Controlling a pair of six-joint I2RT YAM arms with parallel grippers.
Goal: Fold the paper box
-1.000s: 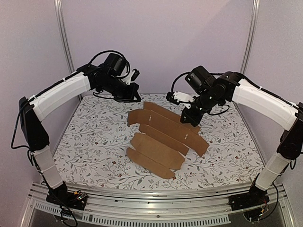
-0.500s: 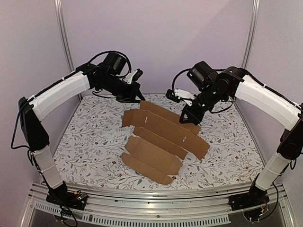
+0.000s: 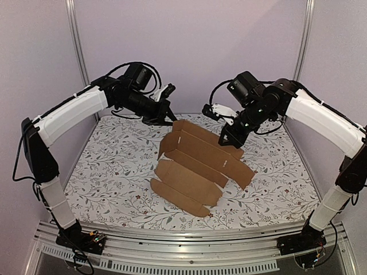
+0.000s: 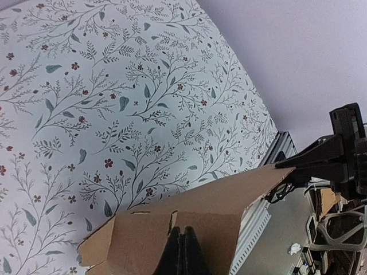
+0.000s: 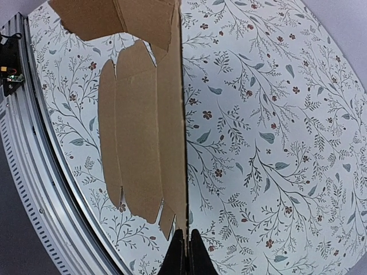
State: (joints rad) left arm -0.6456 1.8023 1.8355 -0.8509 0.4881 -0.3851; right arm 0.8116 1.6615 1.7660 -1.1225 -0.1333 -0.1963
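The paper box (image 3: 195,166) is a flat brown die-cut cardboard sheet on the floral table, its near flaps lying down and its far panel raised off the cloth. My left gripper (image 3: 170,118) is shut on the sheet's far left corner. In the left wrist view the black fingers (image 4: 183,252) pinch the cardboard (image 4: 229,200) from below. My right gripper (image 3: 225,141) is shut on the far right end of the same panel. In the right wrist view its fingers (image 5: 187,252) clamp the sheet's thin edge (image 5: 137,143), which stands nearly on edge.
A floral cloth (image 3: 109,166) covers the table. An aluminium rail (image 3: 183,255) runs along the near edge by the arm bases. Two metal posts (image 3: 75,46) stand at the back corners against purple walls.
Both grippers have risen a little and the left one has moved right. The far panel has tipped up, and the sheet's left end has lifted and drawn inward.
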